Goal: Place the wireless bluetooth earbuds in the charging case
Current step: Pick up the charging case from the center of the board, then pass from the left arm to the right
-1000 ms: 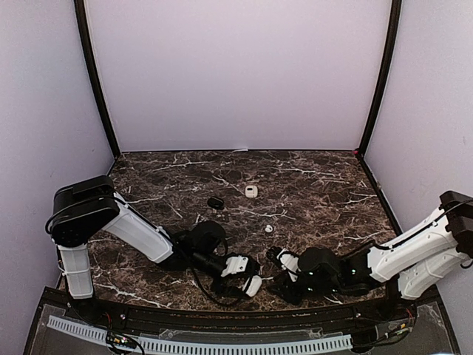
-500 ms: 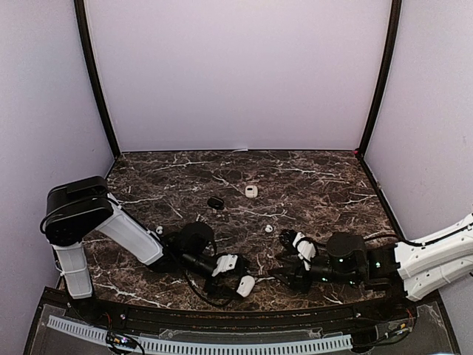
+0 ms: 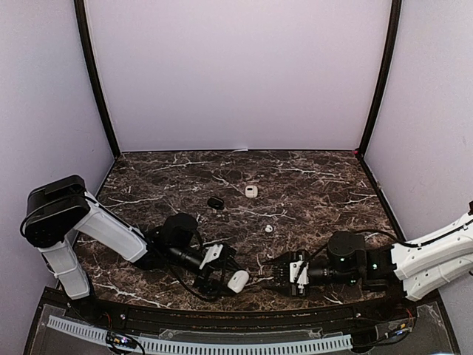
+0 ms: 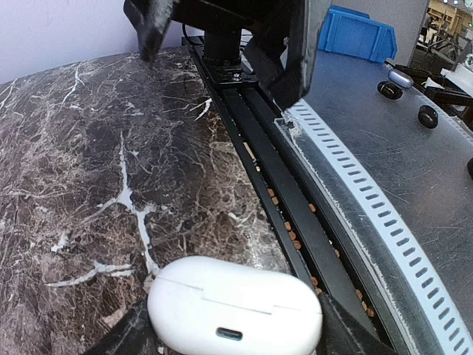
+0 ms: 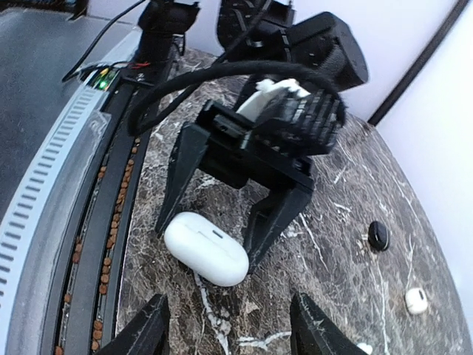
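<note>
The white charging case (image 3: 239,281) is held lid-closed above the marble near the front edge. My left gripper (image 3: 228,278) is shut on it, a dark finger pressed against each end. The left wrist view shows the case (image 4: 229,296) filling the gap of that gripper (image 4: 236,331). My right gripper (image 3: 281,273) faces it from the right, open, with nothing between its fingers; in its own view the gripper (image 5: 229,305) sits short of the case (image 5: 205,248). One white earbud (image 3: 268,228) and another (image 3: 251,191) lie loose farther back on the table.
A small black piece (image 3: 215,202) lies near a small white box, also seen as a black piece (image 5: 378,235) in the right wrist view. A black rail (image 4: 295,214) and a slotted cable duct (image 3: 222,345) run along the table's front edge. Pale lavender walls enclose three sides.
My left gripper slid left with the case in it. My right arm dropped lower and its gripper turned toward the case, jaws spreading wider.
</note>
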You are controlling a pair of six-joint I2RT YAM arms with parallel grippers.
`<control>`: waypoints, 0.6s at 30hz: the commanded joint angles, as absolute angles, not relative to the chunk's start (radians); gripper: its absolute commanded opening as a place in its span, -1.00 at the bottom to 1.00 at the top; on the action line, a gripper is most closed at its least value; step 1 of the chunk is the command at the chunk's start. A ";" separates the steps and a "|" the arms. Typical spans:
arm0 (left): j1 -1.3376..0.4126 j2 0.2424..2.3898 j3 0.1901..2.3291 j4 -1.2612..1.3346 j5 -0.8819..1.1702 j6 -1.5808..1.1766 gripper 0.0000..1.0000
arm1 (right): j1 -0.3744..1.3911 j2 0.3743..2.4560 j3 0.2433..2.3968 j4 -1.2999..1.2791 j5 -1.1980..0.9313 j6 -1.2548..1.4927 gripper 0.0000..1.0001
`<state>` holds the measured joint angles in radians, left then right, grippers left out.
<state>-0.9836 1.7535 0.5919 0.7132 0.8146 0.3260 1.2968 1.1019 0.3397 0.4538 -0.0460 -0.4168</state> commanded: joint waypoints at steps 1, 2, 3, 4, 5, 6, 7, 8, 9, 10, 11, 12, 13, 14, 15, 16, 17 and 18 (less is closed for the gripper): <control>-0.977 1.697 0.575 0.705 0.863 0.319 -0.18 | 1.293 1.160 0.368 0.504 -0.150 -0.693 0.10; -0.977 1.691 0.574 0.700 0.867 0.319 -0.18 | 1.294 1.174 0.384 0.500 -0.149 -0.718 0.10; -0.977 1.687 0.574 0.694 0.873 0.320 -0.19 | 1.295 1.189 0.398 0.495 -0.150 -0.739 0.11; -0.977 1.683 0.574 0.686 0.881 0.321 -0.18 | 1.294 1.204 0.412 0.493 -0.149 -0.762 0.11; -0.977 1.679 0.576 0.679 0.887 0.324 -0.19 | 1.294 1.219 0.423 0.492 -0.149 -0.786 0.11; -0.977 1.675 0.579 0.667 0.893 0.330 -0.19 | 1.294 1.236 0.436 0.486 -0.148 -0.809 0.11; -0.977 1.674 0.583 0.655 0.897 0.337 -0.19 | 1.294 1.253 0.452 0.477 -0.145 -0.830 0.11; -0.977 1.672 0.586 0.642 0.902 0.343 -0.20 | 1.294 1.269 0.467 0.464 -0.146 -0.850 0.11; -0.977 1.670 0.587 0.634 0.908 0.345 -0.20 | 1.294 1.287 0.484 0.453 -0.146 -0.874 0.11; -0.977 1.670 0.591 0.627 0.914 0.349 -0.21 | 1.295 1.304 0.501 0.443 -0.143 -0.894 0.10; -0.977 1.670 0.593 0.620 0.918 0.350 -0.21 | 1.295 1.322 0.523 0.435 -0.140 -0.913 0.09; -0.977 1.669 0.595 0.613 0.925 0.351 -0.21 | 1.294 1.337 0.538 0.427 -0.139 -0.931 0.08; -0.977 1.668 0.598 0.608 0.928 0.351 -0.21 | 1.294 1.349 0.550 0.417 -0.142 -0.957 0.07; -0.977 1.666 0.598 0.605 0.933 0.350 -0.21 | 1.295 1.360 0.561 0.407 -0.146 -0.979 0.07; -0.977 1.663 0.598 0.605 0.934 0.351 -0.21 | 1.296 1.366 0.569 0.397 -0.146 -0.995 0.06; -0.977 1.661 0.597 0.604 0.934 0.350 -0.21 | 1.296 1.372 0.574 0.387 -0.146 -1.010 0.06; -0.977 1.658 0.598 0.604 0.931 0.349 -0.21 | 1.296 1.373 0.576 0.379 -0.147 -1.025 0.06; -0.977 1.656 0.597 0.602 0.932 0.349 -0.21 | 1.296 1.371 0.576 0.368 -0.150 -1.041 0.06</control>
